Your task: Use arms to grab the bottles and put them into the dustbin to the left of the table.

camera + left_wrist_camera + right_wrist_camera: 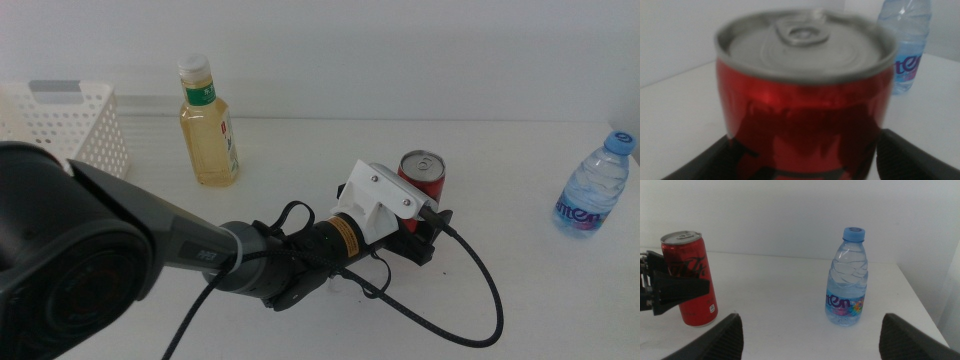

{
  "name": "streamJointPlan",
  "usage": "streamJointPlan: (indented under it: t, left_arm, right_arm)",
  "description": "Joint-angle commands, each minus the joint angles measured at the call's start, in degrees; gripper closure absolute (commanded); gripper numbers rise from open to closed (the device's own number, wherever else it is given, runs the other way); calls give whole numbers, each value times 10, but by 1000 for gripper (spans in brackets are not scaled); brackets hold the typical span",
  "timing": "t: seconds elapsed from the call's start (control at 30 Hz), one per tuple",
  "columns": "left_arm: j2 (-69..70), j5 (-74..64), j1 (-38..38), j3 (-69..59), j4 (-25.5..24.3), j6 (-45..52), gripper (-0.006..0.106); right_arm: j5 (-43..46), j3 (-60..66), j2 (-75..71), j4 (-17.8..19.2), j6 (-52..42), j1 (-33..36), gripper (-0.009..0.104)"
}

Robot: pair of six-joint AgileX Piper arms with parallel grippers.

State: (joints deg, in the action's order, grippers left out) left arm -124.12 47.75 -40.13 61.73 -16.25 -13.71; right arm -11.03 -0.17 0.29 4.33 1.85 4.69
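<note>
Red and upright, the slim can (424,176) stands on the white table (300,150) near the middle, its silver top and pull tab facing up. The left gripper (428,240) reaches it from the near side, carried on a black arm with a white boxy housing (378,200) and a black cable (470,290) looping over the table. In the left wrist view the can (805,95) fills the frame between the two dark fingers (905,157), which sit spread on either side of its middle; whether they press on the metal cannot be told. The right wrist view shows the can (689,277) with the left gripper's dark fingers (680,287) flanking it.

Well apart to the right stands the small clear water bottle (595,185) with a blue cap, also upright. The yellow-liquid bottle (208,122) with a white cap and green label stands toward the far left, just beside the white perforated dustbin (70,125).

The right gripper (810,340) hangs back with its fingers wide apart and holding nothing, looking toward the can and the water bottle.
</note>
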Motion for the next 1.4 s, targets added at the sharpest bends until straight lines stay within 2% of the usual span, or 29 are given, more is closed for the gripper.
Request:
streamJointPlan:
  t: [0.0,0.3,0.4,0.47,0.63,0.7,0.83,0.93,1.1,1.23,1.37]
  left_arm:
    - [-9,2,-4,12,2,-7,7]
    - [-40,-9,-4,41,-5,-10,7]
    - [-41,-9,-4,42,-4,-12,12]
    - [-36,-8,-1,42,-4,-12,22]
    - [12,-97,3,41,-36,-12,68]
    - [46,-150,3,41,-70,-28,83]
    - [123,-260,1,41,-131,-99,101]
    - [181,-350,-6,41,-152,-172,102]
    - [273,-523,-16,41,-139,-281,102]
    - [329,-659,-16,41,-80,-283,102]
    - [363,-728,-8,42,-86,-256,102]
  right_arm:
    - [7,2,-3,4,-2,-2,5]
    - [7,2,-3,4,-2,-2,5]
    - [7,2,-3,4,-2,-2,5]
    - [7,2,-3,4,-2,-2,5]
    - [7,2,-3,4,-2,-2,5]
    - [7,2,-3,4,-2,-2,5]
    - [7,2,-3,4,-2,-2,5]
    - [7,2,-3,4,-2,-2,5]
    - [7,2,-3,4,-2,-2,5]
    - [7,2,-3,4,-2,-2,5]
    - [7,2,-3,4,-2,-2,5]
